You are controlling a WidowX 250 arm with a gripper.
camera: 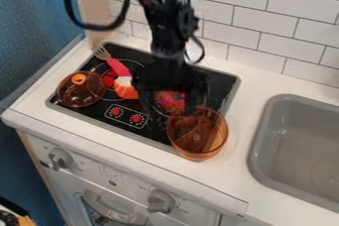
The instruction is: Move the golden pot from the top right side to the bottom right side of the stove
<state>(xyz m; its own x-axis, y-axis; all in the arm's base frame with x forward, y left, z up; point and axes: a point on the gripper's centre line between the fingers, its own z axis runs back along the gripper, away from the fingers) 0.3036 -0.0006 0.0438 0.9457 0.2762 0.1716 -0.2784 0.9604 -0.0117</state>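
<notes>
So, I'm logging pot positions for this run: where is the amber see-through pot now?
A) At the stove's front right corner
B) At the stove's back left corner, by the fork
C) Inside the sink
A: the pot overlaps the front right corner of the stove, to the left of the sink.

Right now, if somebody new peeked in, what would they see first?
Probably the big black robot arm, hanging from the top edge over the black stove. Next, the see-through amber pot at the stove's front right corner, sticking out past its edge. Then maybe the pink-handled fork toward the back left.
</notes>
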